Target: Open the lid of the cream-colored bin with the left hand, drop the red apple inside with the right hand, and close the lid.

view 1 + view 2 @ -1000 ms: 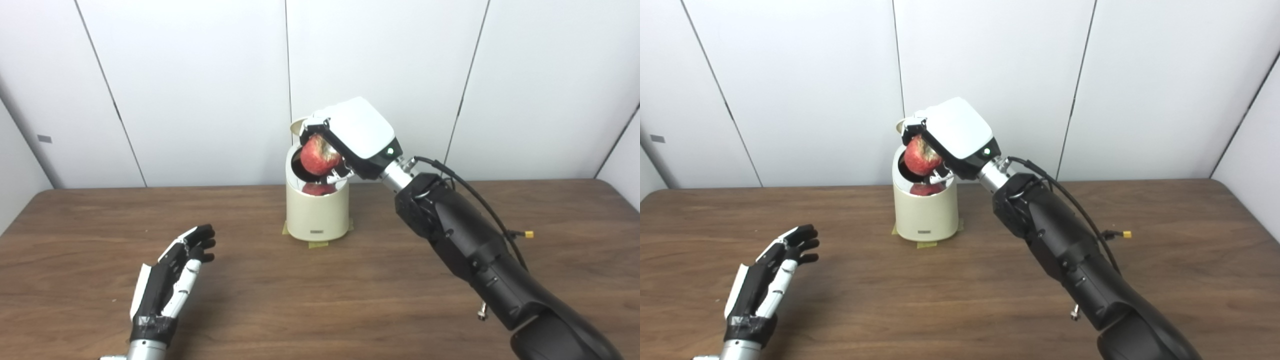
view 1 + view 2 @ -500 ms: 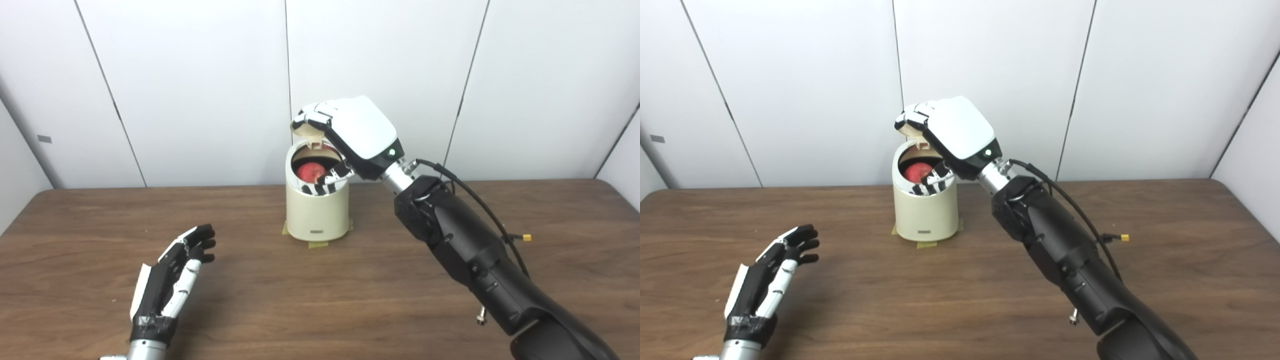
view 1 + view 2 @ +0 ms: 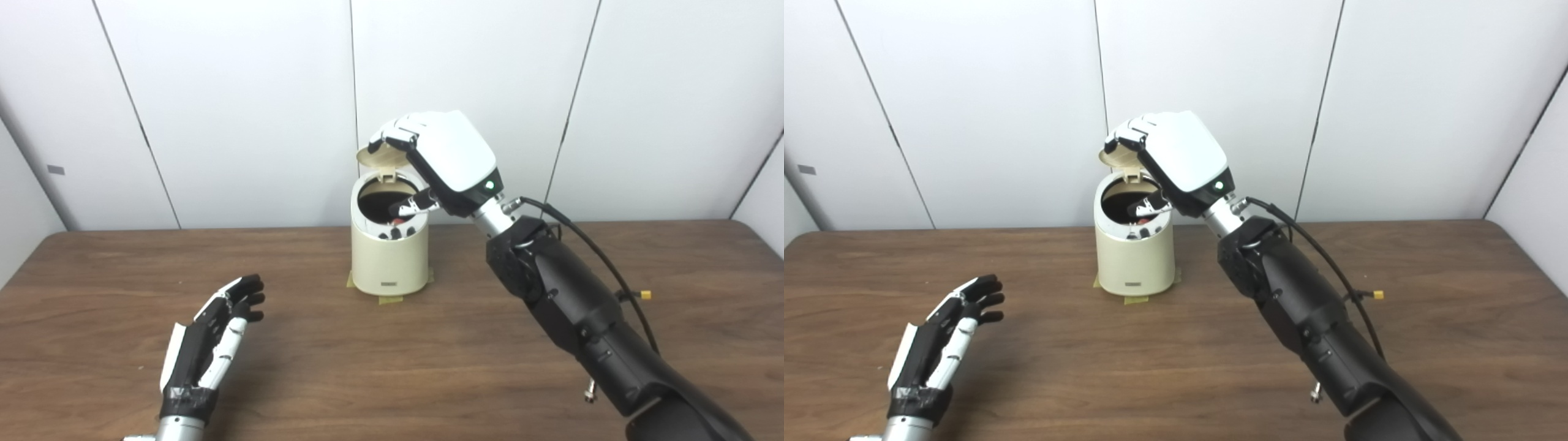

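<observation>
Cream-colored bin [image 3: 389, 260] upright near the back middle of the desk [image 3: 392, 367], on yellowish tape patches, a small dark label low on its front. Lid [image 3: 380, 160] hinged up at the rear, tan underside facing forward. Dark round opening, only a sliver of red apple [image 3: 399, 220] visible deep inside, mostly hidden. Right robot hand [image 3: 422, 159] hovering over the opening, white back upward, fingers curled loosely at the raised lid's top edge, thumb across the mouth, holding nothing. Left robot hand [image 3: 211, 334] low over the near left desk, fingers spread and empty, well apart from the bin.
</observation>
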Available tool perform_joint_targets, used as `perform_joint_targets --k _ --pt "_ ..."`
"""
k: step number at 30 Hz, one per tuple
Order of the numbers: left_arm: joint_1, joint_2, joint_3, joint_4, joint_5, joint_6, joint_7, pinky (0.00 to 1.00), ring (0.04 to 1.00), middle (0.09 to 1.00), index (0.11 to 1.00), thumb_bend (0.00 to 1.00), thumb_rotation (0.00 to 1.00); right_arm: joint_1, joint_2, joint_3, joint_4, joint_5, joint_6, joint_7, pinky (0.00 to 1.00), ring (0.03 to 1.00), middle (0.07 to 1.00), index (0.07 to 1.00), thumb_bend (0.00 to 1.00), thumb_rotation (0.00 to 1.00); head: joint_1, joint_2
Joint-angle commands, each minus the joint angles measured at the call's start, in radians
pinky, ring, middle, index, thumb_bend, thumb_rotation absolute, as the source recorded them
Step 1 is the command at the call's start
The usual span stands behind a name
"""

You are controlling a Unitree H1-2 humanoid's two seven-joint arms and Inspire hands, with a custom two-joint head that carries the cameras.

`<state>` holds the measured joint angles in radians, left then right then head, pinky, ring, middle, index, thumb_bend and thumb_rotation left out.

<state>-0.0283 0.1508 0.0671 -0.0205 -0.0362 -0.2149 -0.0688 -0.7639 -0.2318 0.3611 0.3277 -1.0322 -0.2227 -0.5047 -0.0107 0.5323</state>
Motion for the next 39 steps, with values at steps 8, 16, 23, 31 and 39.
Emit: perform_joint_targets --k 8,16,23,31,39 --pt "-0.017 -0.015 -0.012 0.046 0.028 -0.034 0.014 0.74 0.813 0.833 0.815 0.42 0.76 0.195 0.053 -0.171 -0.177 0.301 -0.074 -0.084 0.21 0.263 0.493 0.458 0.53 0.00 -0.002 -0.009" --pt "-0.021 -0.006 -0.013 0.049 0.048 -0.047 0.025 0.72 0.814 0.829 0.807 0.42 0.75 0.439 -0.022 -0.188 -0.320 0.716 0.003 0.357 0.74 0.824 0.858 0.856 0.69 0.79 -0.002 -0.010" --pt "-0.017 0.002 -0.015 0.032 0.053 -0.034 0.026 0.71 0.813 0.832 0.811 0.42 0.72 0.545 0.003 -0.221 -0.278 0.800 -0.099 0.409 0.83 0.917 0.944 0.946 0.57 0.91 -0.002 -0.010" --pt "-0.099 0.048 -0.019 -0.004 0.160 -0.024 0.047 0.73 0.827 0.828 0.811 0.42 0.76 0.598 0.058 -0.268 -0.278 0.707 -0.065 0.366 0.68 0.788 0.816 0.820 0.16 0.77 -0.010 -0.008" --pt "-0.354 0.106 -0.045 -0.052 0.289 0.115 0.015 0.83 0.857 0.837 0.824 0.55 0.90 0.600 0.058 -0.281 -0.265 0.684 -0.057 0.380 0.70 0.799 0.824 0.830 0.23 0.88 0.002 -0.004"
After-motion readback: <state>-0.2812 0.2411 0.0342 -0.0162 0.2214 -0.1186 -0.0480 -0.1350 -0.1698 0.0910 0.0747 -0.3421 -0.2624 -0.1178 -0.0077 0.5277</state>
